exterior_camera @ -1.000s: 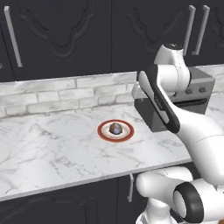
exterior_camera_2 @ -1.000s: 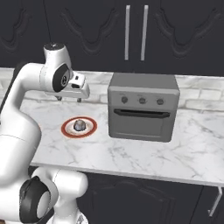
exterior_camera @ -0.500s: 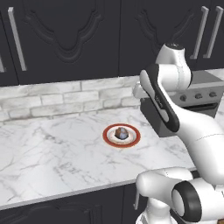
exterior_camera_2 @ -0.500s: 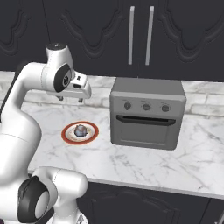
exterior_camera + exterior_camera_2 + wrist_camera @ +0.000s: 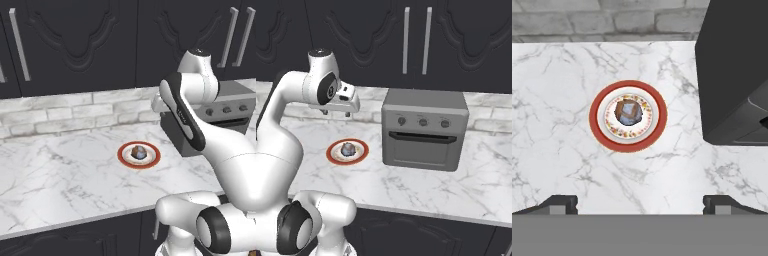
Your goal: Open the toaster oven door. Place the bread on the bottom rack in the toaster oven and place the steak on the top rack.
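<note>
Right now the white arm's two-finger gripper (image 5: 336,113) hangs high above the white marble surface (image 5: 60,175) w/ jaws spread wide, empty. Small round brownish-grey bread (image 5: 628,112) sits centred on a red-rimmed round plate (image 5: 597,129), left of the boxy matte grey toaster oven (image 5: 423,130). Its flat grey door (image 5: 422,149) w/ dark bar handle is closed.

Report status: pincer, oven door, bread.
Pincer open, empty, high over the counter. Toaster oven door shut. Bread on the red-rimmed plate, left of the toaster oven. Nothing between pincer and door.
</note>
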